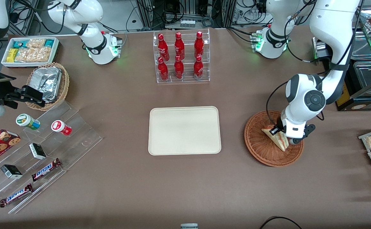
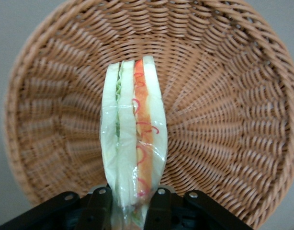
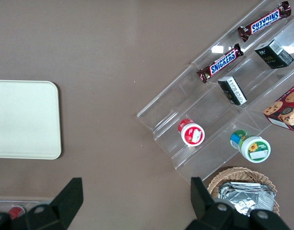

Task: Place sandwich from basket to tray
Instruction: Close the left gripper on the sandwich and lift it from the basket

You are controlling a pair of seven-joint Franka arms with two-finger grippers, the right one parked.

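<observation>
In the front view, the pincer is reaching down into the basket at the working arm's end of the tabletop, pinching the sandwich, which is standing tilted over the basket's weave. The tray is lying bare near the middle, well apart from the basket.

In the left wrist view, the fingers are pressing against both faces of the sandwich, with the basket under it.

In the right wrist view, the tray is lying flat on the tabletop.
</observation>
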